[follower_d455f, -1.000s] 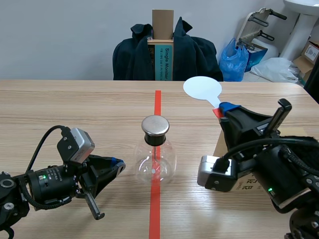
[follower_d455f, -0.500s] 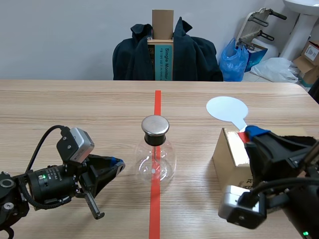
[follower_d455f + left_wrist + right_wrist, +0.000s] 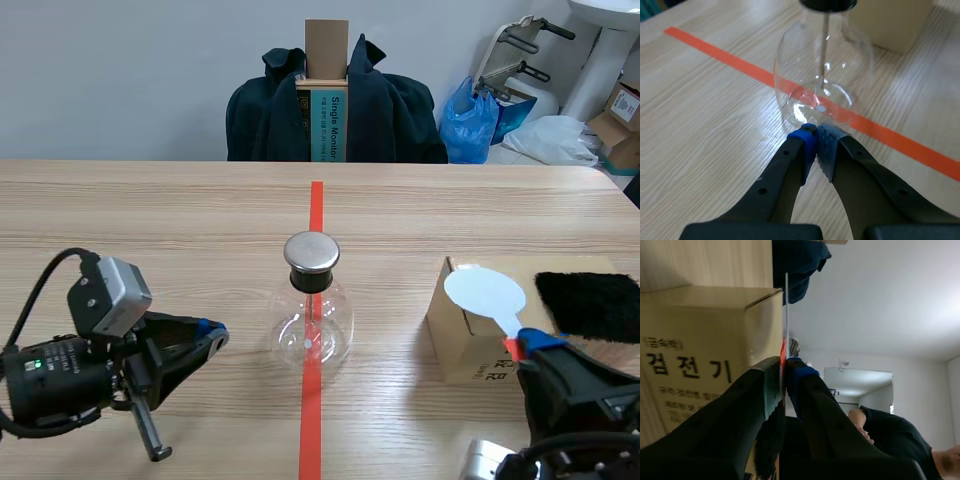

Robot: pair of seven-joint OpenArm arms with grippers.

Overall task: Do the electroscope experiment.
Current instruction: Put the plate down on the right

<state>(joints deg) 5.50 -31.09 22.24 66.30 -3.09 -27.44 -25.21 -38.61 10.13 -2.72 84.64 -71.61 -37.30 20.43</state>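
The electroscope (image 3: 313,310) is a clear glass flask with a metal cap, standing on the red tape line at the table's middle; in the left wrist view the flask (image 3: 824,75) is just ahead of my left gripper (image 3: 817,136). That left gripper (image 3: 208,335) is shut on nothing, to the flask's left. My right gripper (image 3: 535,345) is shut on the red handle of a pale blue paddle disc (image 3: 485,293), held over a cardboard box (image 3: 468,345). The right wrist view shows the paddle (image 3: 786,310) edge-on between the fingers (image 3: 802,377), above the box (image 3: 695,355).
A black fur cloth (image 3: 590,303) lies on the box's top, right of the paddle. Behind the table a chair draped with a dark jacket (image 3: 335,105) holds a tall carton. Bags and boxes sit at the back right. A person (image 3: 890,440) appears in the right wrist view.
My right arm has drawn back toward the near right, carrying the paddle from beside the flask to over the box, uncovering the black cloth. My left arm slid a little left and nearer.
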